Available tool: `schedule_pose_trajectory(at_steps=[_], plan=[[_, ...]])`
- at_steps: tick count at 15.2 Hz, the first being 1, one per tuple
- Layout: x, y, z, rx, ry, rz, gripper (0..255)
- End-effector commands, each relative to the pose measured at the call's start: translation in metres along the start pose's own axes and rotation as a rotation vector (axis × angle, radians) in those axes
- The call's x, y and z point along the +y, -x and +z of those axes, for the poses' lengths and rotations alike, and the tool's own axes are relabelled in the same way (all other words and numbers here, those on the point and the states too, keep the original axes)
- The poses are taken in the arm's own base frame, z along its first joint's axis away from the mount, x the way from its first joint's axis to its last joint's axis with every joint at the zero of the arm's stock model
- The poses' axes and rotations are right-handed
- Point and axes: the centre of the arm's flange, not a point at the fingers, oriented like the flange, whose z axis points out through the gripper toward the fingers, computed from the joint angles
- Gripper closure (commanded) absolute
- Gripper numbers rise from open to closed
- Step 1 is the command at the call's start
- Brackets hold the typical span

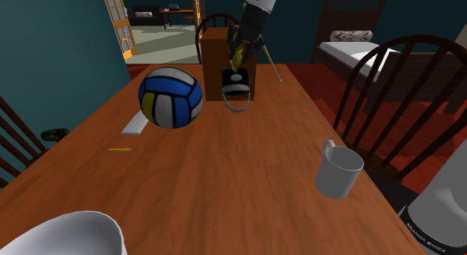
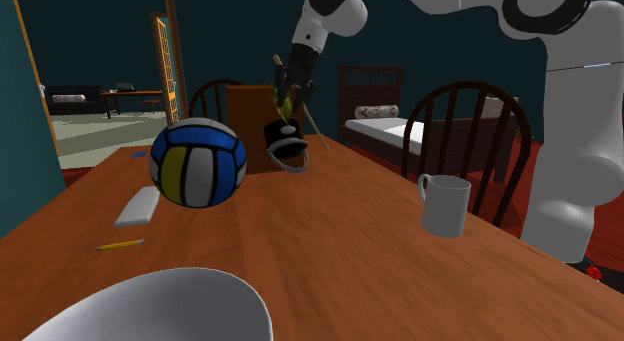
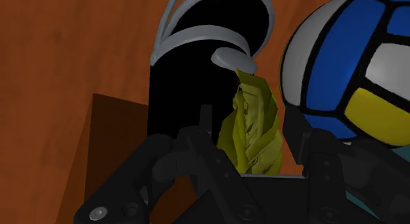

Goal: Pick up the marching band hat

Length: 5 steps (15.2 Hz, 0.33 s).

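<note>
1. Fingers [image 3: 200,134] clenched on the yellow plume [image 3: 255,127], one black finger on either side of it. Gripper [image 1: 238,51] points down at the table [image 1: 247,179].
2. Marching band hat [image 1: 236,83]: black body and pale trim, hanging at 6 o'clock from the gripper in the shoulder view, just in front of the brown box [image 1: 213,63].
3. Key relation: the hat lies straight along the gripper's own line, directly beyond the fingertips. Its long axis runs crown to opening and stands near upright.
4. Heading: plume end at 12 o'clock, into the fingers. Open end and grey chin strap [image 1: 238,105] at 6 o'clock, toward the table. Can't tell whether the strap is clear of the wood.
5. Judgement: the hold is on the plume alone, which is soft and narrow. A straight lift toward 12 o'clock suits it, since sideways travel could set the body swinging.
6. Volleyball [image 1: 171,96] near the hat at 8 o'clock, apart from it.
7. Farther out from the hat: white mug [image 1: 338,171] at 4 o'clock, pencil [image 1: 118,149] at 8 o'clock. Both well apart.
</note>
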Motion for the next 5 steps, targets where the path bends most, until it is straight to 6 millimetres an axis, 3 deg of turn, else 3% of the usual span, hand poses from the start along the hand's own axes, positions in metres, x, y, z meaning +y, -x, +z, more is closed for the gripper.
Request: schedule_pose_trajectory(at_steps=[1, 5], plan=[[-0.005, -0.001, -0.012, 0.001, -0.001, 0.0, 255], [-0.01, -0.002, -0.022, 0.001, -0.001, 0.0, 255]])
